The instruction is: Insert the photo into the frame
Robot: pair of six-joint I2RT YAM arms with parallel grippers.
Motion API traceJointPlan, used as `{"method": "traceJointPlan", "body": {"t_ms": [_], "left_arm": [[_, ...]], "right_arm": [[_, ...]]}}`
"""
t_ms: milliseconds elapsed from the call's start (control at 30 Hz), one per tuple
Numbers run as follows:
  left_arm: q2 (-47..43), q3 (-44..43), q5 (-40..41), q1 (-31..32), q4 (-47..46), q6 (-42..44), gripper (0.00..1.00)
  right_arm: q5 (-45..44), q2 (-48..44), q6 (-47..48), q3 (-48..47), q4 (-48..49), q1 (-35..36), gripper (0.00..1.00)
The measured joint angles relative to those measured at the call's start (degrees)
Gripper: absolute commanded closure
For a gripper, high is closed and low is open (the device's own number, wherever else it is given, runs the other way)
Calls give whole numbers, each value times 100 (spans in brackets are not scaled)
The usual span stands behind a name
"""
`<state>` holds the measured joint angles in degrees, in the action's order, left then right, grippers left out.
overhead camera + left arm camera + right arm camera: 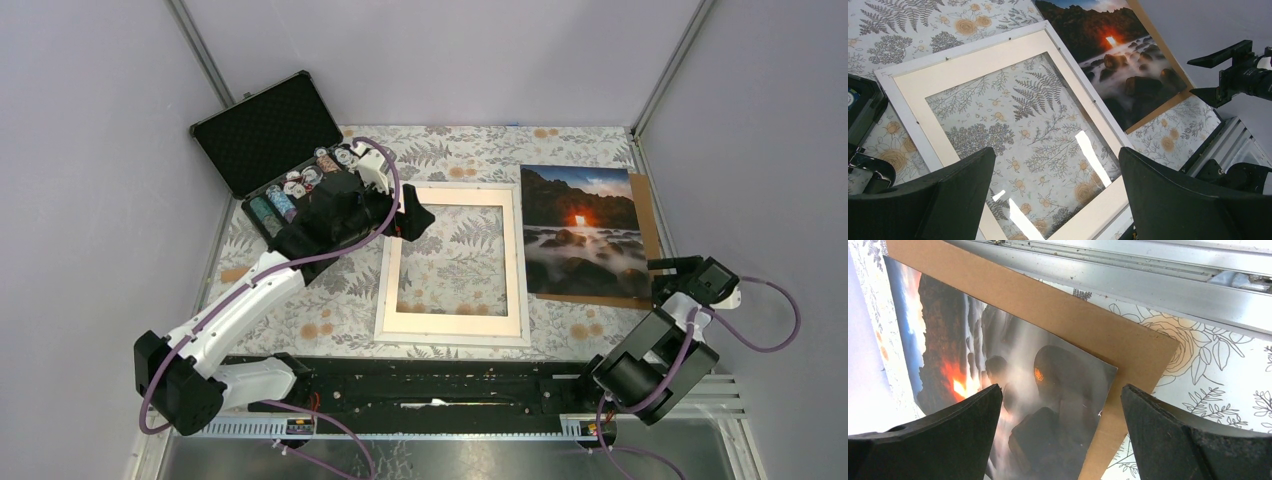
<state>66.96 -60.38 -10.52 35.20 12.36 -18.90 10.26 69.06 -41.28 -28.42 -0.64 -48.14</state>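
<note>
The white frame (452, 327) lies flat at the middle of the floral tablecloth, which shows through its glass. To its right lies the photo (580, 230), a dark rocky landscape with a red-orange glow, on a brown backing board (649, 225). My left gripper (416, 216) hovers open over the frame's upper-left corner, with nothing between its fingers. In the left wrist view the frame (908, 87) spans the space under the open gripper (1056, 152), and the photo (1118, 65) lies beyond it. My right gripper (676, 268) stands open at the photo's near right corner. In the right wrist view the gripper (1061, 390) straddles the corner of the photo (1013, 365) and the board (1073, 310).
An open black foam-lined case (290, 170) holding several stacks of chips stands at the back left, close behind the left arm. A metal rail (450, 385) runs along the near table edge. Grey walls close in on three sides.
</note>
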Motion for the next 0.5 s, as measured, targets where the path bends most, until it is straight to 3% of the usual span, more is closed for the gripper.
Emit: {"method": "traceJointPlan", "body": {"t_ms": [500], "left_arm": [[-20,7,-4,0,-24,0,1]], "right_arm": [[579,350,-4,326,916,-251,5]]}}
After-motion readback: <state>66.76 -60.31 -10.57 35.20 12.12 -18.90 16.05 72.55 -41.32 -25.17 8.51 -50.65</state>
